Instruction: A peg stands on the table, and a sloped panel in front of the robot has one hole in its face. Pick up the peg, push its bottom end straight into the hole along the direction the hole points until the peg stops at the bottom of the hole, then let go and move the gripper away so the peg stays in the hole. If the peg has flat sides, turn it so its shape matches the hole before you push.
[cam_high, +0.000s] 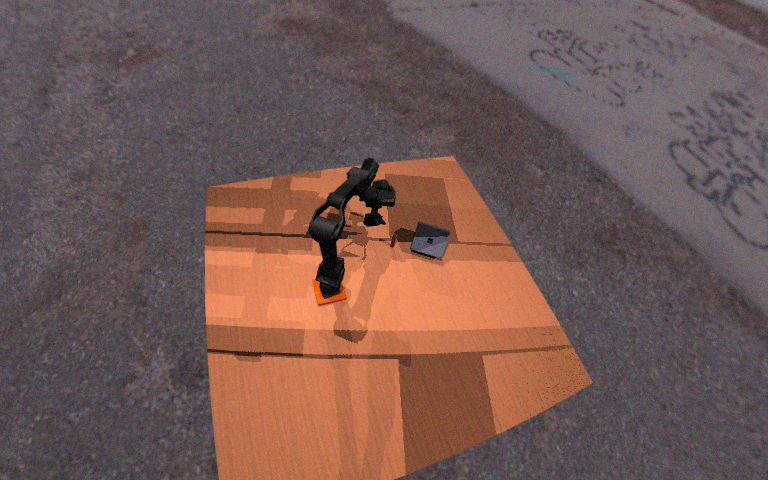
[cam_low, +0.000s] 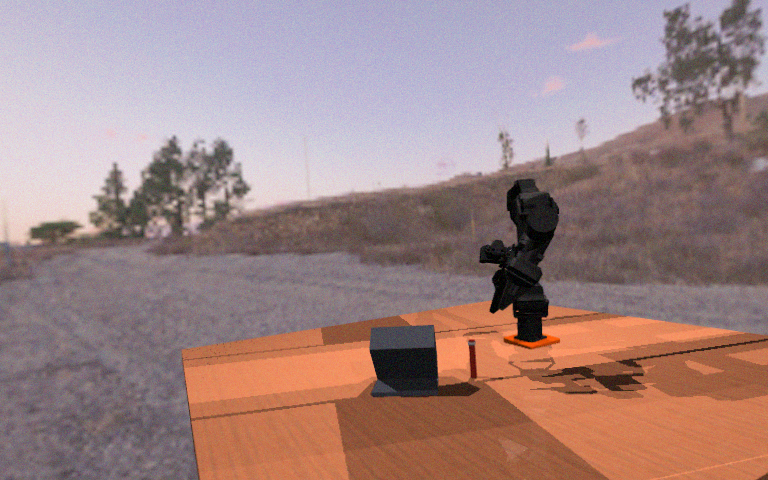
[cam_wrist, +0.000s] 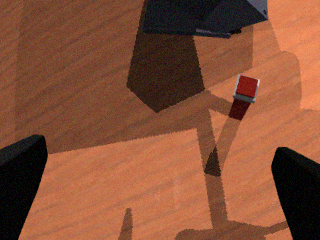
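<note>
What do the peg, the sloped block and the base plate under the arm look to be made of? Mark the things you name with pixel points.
Peg (cam_high: 393, 240) (cam_low: 473, 361) (cam_wrist: 240, 109): perhaps painted plastic; red, with a pale band near its top.
Sloped block (cam_high: 438, 246) (cam_low: 406, 365) (cam_wrist: 175, 17): metal or plastic, unclear; plain, dark blue-grey faces.
Base plate (cam_high: 341, 296) (cam_low: 552, 340): likely matte plastic; flat, even orange.

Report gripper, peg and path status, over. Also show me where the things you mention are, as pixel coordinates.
Black parallel-jaw gripper (cam_high: 378, 221) (cam_wrist: 162, 154) open, holding nothing. Red square peg with pale band (cam_high: 393, 240) (cam_low: 472, 360) (cam_wrist: 247, 87) upright on table. Nothing seen between them.
</note>
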